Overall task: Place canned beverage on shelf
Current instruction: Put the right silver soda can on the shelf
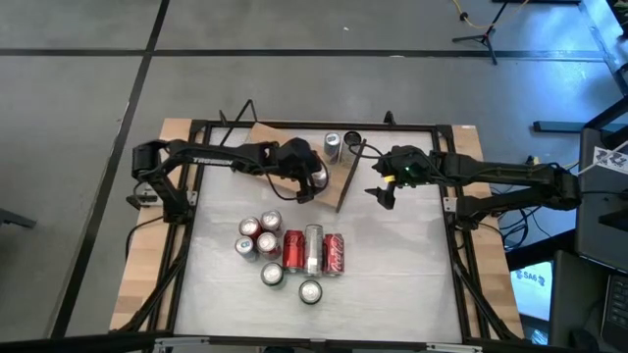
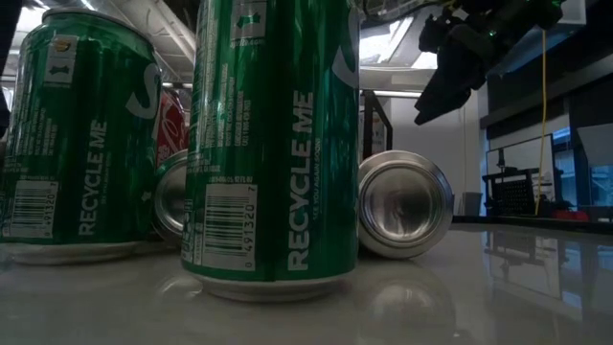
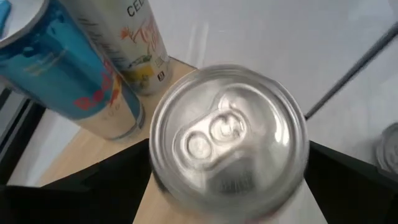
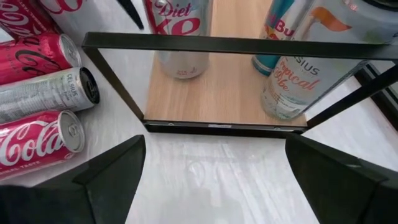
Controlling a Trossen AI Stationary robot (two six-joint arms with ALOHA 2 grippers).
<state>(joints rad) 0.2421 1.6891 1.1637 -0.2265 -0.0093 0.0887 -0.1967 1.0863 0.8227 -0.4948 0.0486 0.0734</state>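
Note:
The shelf [image 1: 294,162] is a light-brown board with a black wire frame, at the table's far middle. A Red Bull can [image 4: 283,25] and a Celsius can [image 4: 308,71] stand on it. My left gripper [image 1: 316,178] is over the board, open around a silver Diet Coke can [image 4: 180,34], whose top shows in the left wrist view [image 3: 230,134]. The can's base touches the board [image 4: 217,90]. My right gripper [image 1: 381,192] is open and empty, just off the shelf's right edge, facing it. My left gripper has the Diet Coke can between its two fingers [image 3: 106,186], which lie on opposite sides of the can's wall [image 3: 155,174]. The fingers come at it from above, slanting down. The can stands upright on the board.
A group of cans sits on the white table nearer the front: three lying side by side [image 1: 312,251], among them two Coca-Cola cans [image 4: 37,140], and several standing [image 1: 257,235]. Green cans [image 2: 273,144] fill the low view. The black frame bar [image 4: 236,45] crosses in front of the shelf.

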